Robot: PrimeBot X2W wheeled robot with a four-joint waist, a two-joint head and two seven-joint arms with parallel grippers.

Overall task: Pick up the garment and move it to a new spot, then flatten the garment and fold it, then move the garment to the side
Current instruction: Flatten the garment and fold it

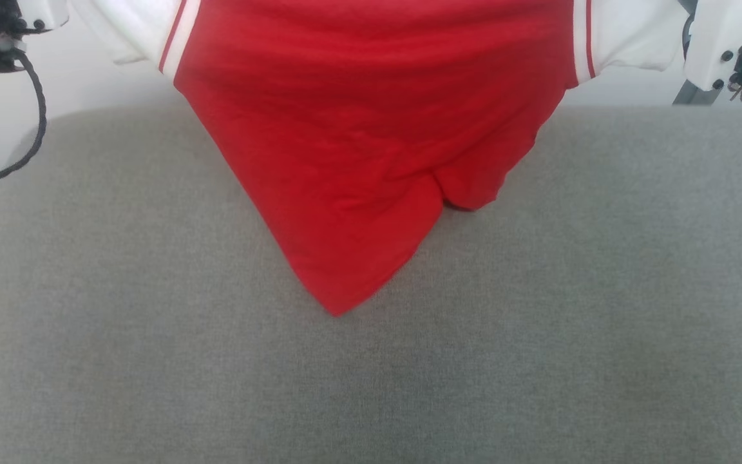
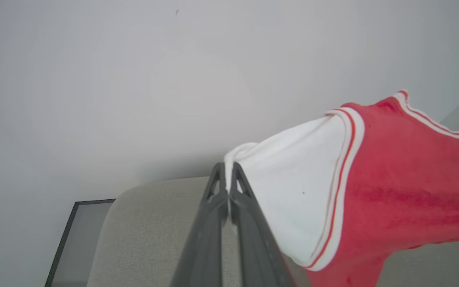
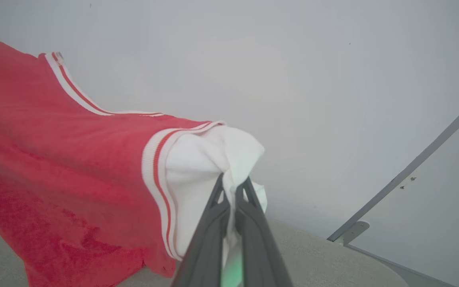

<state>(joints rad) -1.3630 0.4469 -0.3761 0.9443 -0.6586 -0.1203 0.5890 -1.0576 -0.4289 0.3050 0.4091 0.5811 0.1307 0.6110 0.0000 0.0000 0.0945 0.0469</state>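
The red jersey (image 1: 358, 161) hangs from the top edge of the head view. It is stretched wide across the frame, and its body tapers to a point at the picture's centre, above the grey upholstered surface (image 1: 152, 361). Whether that low corner touches the fabric or hangs just clear of it cannot be told.

In the left wrist view, the left gripper (image 2: 226, 169) is clenched on the outer edge of a white sleeve (image 2: 293, 191), the cloth pinched between fingertips that are pressed together at mid-frame. In the right wrist view, the right gripper (image 3: 232, 185) is clamped the same way on the opposite sleeve (image 3: 197, 167), with white cloth bunched over and around its tips.

Holding the two sleeves apart and high probably lets the weight of the jersey pull the body straight, so it can go down on the surface with few creases. The lopsided hem suggests the lower part is twisted or doubled and will need smoothing once it is laid down. The task appears to be in its carrying stage, with flattening and folding not yet begun.
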